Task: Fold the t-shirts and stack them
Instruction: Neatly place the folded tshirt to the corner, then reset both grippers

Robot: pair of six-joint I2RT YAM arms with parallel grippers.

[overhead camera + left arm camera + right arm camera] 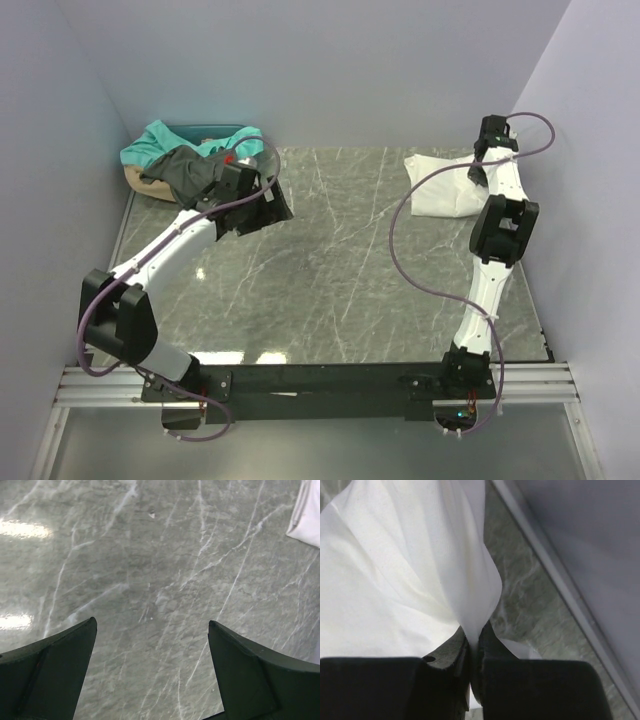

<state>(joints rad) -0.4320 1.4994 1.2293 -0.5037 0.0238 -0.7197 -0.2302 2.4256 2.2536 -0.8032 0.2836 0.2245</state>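
Three t-shirts, by my count: one white t-shirt (pixel 440 195) at the upper right, and one dark grey t-shirt (pixel 185 172) and one teal t-shirt (pixel 155 140) at the upper left. One basket (pixel 133 181) sits under those two. There are two arms, a left arm (pixel 170 245) and a right arm (pixel 490 290). Each has a single end effector, the left end effector (pixel 151 622) and the right end effector (pixel 475 640), and one purple cable apiece. All of it is on one table (pixel 340 290).

Robotics lab test cell.
Plain pale partition walls (pixel 330 60) box in a marble-patterned tabletop (pixel 340 280); an aluminium rail (pixel 540 385) carries two cabled robot arms (pixel 495 280).
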